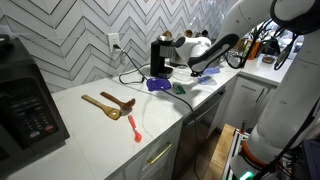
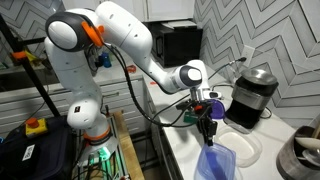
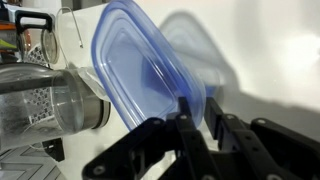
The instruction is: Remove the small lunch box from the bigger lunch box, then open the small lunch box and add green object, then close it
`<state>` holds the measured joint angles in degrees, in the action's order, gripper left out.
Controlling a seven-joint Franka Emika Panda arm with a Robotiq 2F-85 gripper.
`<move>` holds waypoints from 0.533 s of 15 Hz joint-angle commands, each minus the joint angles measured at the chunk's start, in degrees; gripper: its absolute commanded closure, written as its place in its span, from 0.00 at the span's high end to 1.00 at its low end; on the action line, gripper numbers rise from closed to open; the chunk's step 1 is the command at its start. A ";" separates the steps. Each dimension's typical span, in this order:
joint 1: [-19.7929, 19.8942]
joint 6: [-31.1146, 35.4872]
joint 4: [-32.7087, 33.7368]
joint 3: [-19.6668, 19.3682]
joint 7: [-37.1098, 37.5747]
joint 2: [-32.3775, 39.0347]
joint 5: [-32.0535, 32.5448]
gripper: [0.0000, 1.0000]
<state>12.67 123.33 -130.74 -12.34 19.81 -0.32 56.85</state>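
My gripper (image 2: 207, 128) is shut on the rim of the small lunch box (image 2: 216, 162), a pale blue, translucent, rounded piece that hangs tilted above the white counter. In the wrist view the box (image 3: 140, 70) fills the upper middle, with its edge pinched between my fingers (image 3: 200, 115). I cannot tell whether it carries a lid. In an exterior view my gripper (image 1: 203, 68) holds it to the right of the bigger lunch box (image 1: 157, 85), a darker purple-blue one resting on the counter. The tiny green object (image 1: 181, 89) lies on the counter between them.
Two wooden spoons (image 1: 108, 104) and a red-orange utensil (image 1: 134, 127) lie on the counter (image 1: 90, 135). A black appliance (image 1: 160, 55) and a metal pot (image 1: 190, 47) stand by the tiled wall. A microwave (image 1: 25, 105) stands at the counter's end. A glass jar (image 3: 45, 100) is close beside the held box.
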 commanded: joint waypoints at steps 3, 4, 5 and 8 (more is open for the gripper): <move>0.36 3.75 0.18 -0.48 0.24 0.38 -2.43 0.69; 0.41 3.76 0.29 -0.54 0.18 0.09 -2.51 0.77; 0.50 3.80 0.35 -0.64 -0.21 -0.35 -2.90 0.84; 1.10 4.17 0.78 -1.26 -1.90 -1.39 -5.24 1.00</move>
<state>12.95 126.06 -129.77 -12.67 20.05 -0.26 54.63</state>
